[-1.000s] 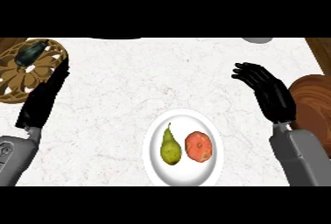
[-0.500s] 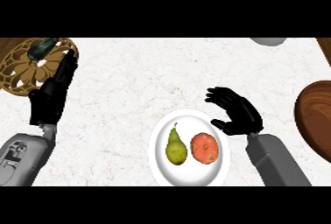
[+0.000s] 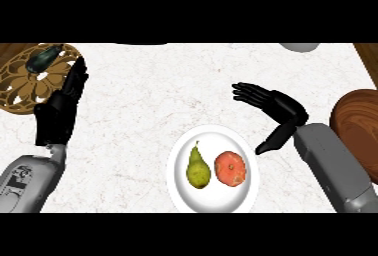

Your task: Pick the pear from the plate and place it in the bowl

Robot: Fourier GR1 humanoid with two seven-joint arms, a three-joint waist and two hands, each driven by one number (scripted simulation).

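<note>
The right hand (image 3: 275,106) hangs above the counter with its fingers spread and only slightly bent, thumb pointing down toward the plate, and it holds nothing and touches nothing. The pear (image 3: 196,167) lies on the left half of the white plate (image 3: 187,199), stem end pointing away from the robot, green-yellow and unmoved as far as its resting place suggests; so I judge the task barely begun, with the grasp, the lift, the carry and the release all left to do. Just beside the pear, on the right half of the same plate, sits a round red-orange fruit (image 3: 231,169), close to it but apparently not touching, and it lies between the pear and the right hand, which may make the approach awkward. The hand itself is up and to the right of the plate, its thumb tip near the plate's rim but off it. Farther right, at the edge of the view, is the brown wooden bowl (image 3: 356,125), only partly shown and well apart from the pear. On the far left the left hand (image 3: 63,102) rests open with straight fingers, holding nothing, beside a carved wooden trivet (image 3: 29,85) that carries a dark object I cannot identify. The counter (image 3: 155,95) is pale marble.
</note>
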